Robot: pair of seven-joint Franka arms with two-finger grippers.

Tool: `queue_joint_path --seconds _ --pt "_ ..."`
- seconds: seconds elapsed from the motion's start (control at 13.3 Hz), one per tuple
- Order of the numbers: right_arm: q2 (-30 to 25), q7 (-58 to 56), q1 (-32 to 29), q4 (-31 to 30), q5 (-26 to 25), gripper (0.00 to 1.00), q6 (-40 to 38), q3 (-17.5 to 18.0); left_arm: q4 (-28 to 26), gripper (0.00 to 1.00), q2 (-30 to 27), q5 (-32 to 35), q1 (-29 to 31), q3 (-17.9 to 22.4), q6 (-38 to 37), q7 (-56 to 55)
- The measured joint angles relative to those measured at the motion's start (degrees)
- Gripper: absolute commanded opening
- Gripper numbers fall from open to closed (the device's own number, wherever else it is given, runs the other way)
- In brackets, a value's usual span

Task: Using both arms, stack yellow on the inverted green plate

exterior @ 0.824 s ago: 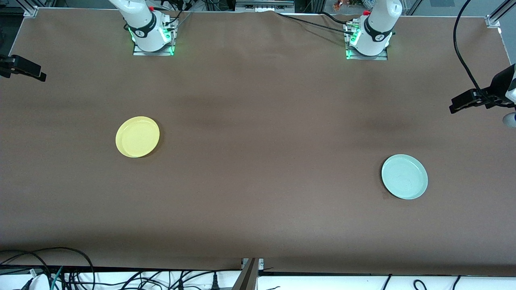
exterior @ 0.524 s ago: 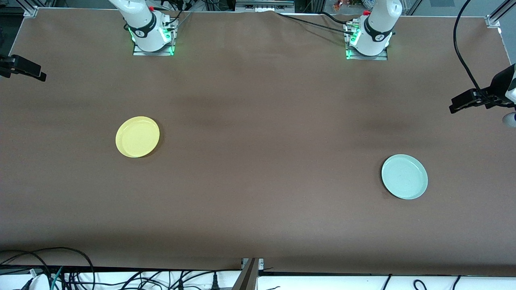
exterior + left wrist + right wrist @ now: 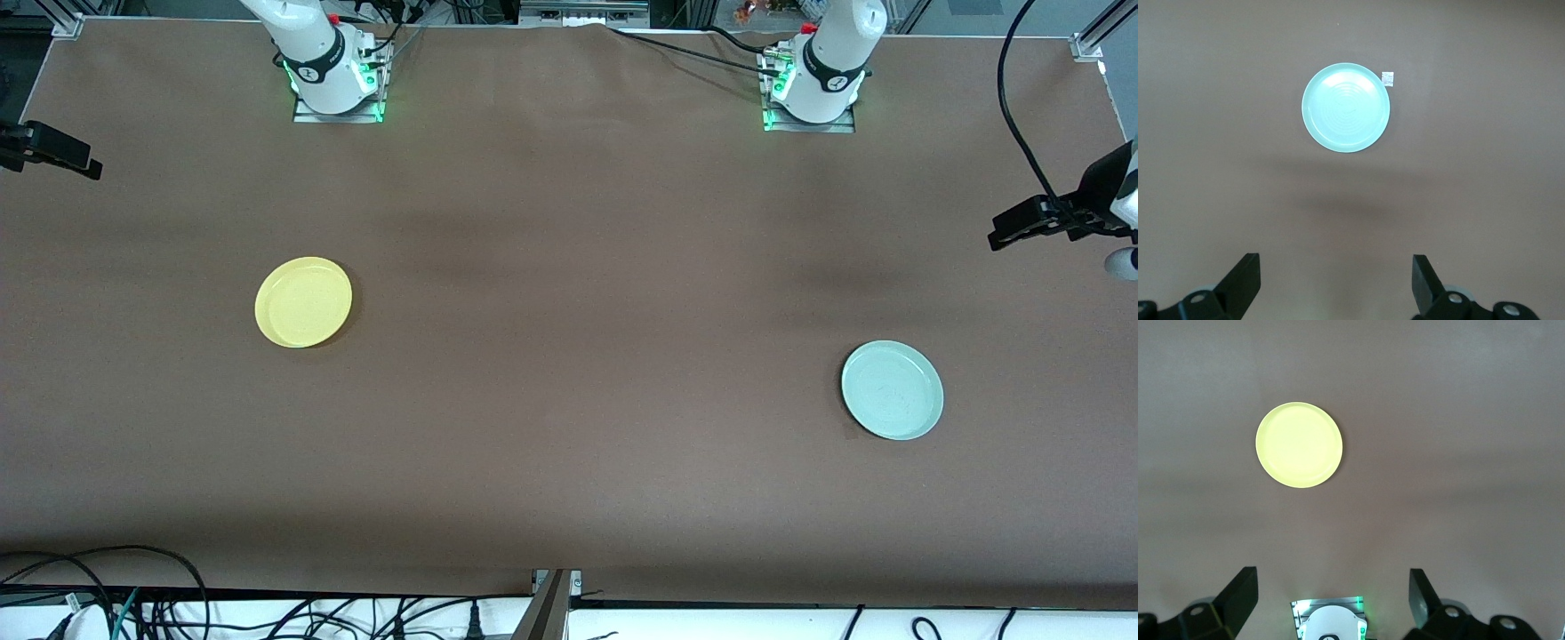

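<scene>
Since the earlier frames, neither plate has moved; only the left arm's wrist gear at the frame edge has shifted slightly, so no step is begun. The yellow (image 3: 303, 301) plate lies upright toward the right arm's end of the surface (image 3: 569, 267); the green plate (image 3: 892, 390), not inverted, lies toward the left arm's end, nearer the front camera. The left hand (image 3: 1336, 283) hangs high over the surface near the green plate, fingers apart; the right hand (image 3: 1333, 600) likewise near the yellow plate, fingers apart. A small white tag (image 3: 1388, 79) lies just beside the green plate; nothing obstructs either approach.

Green plate (image 3: 892, 390) lies nearer the front camera than yellow (image 3: 303, 301)
</scene>
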Motion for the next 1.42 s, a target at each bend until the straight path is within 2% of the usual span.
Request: queue_joint_path --seconds 0.37,1.2,1.42 --pt "0.00 0.00 -0.01 0.00 0.84 1.00 -0.20 -0.42 3.81 1.00 0.37 0.09 -0.62 -2.60 0.21 -0.09" --pt "0.00 0.00 -0.01 0.00 0.91 1.00 -0.36 -0.42 5.09 1.00 1.33 0.18 -0.59 -2.72 0.23 -0.06" --pt "0.00 0.00 -0.01 0.00 0.92 1.00 -0.36 -0.42 5.12 1.00 3.11 0.18 -0.59 -2.72 0.22 -0.06"
